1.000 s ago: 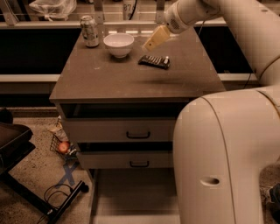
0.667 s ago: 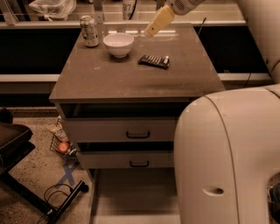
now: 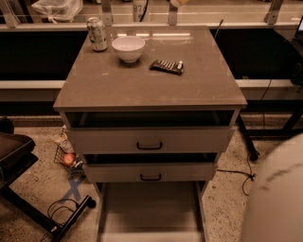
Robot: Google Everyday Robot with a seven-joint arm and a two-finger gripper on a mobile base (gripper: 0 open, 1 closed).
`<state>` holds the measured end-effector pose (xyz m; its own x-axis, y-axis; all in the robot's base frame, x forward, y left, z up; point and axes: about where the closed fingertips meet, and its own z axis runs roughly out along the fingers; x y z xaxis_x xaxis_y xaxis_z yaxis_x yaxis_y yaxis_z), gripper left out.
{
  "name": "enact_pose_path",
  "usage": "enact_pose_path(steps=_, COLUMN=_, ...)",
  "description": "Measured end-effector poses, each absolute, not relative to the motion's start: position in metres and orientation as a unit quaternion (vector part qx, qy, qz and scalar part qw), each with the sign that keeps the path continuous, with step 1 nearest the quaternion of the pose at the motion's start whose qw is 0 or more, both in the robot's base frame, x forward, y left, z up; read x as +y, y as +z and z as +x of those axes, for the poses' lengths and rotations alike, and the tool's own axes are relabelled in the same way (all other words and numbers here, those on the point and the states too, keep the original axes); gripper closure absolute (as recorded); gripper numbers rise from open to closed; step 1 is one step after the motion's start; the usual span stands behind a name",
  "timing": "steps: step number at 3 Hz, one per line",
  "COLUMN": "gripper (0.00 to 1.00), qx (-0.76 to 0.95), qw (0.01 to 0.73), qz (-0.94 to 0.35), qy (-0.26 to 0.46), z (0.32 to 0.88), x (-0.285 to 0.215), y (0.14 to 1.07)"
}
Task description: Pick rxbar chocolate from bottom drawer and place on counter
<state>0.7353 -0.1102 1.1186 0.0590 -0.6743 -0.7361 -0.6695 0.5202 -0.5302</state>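
One flat dark wrapped rxbar chocolate (image 3: 166, 66) lies on the glossy grey-brown desk (image 3: 142, 92), so the gripper (image 3: 178, 2), at the far edge with a grip I cannot tell, should pull straight up.

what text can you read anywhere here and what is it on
"87": on the white object behind the counter, at the top edge of the view.
rxbar chocolate: rows of pale print, too small to read.
drink can: markings too blurred to read.
gripper: only just in view at the top edge, beyond the counter's back; no text shows on it.
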Motion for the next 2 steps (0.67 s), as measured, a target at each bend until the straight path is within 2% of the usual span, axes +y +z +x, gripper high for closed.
enact_pose_path(steps=1, gripper=0.00, qx=0.659, qw=0.597, qz=-0.457, qy=-0.028, z=0.693, x=-0.134, y=1.147)
enact_pose_path(steps=2, gripper=0.00, qx=0.654, qw=0.612, qz=-0.440, qy=-0.059, z=0.669, x=-0.132, y=1.149)
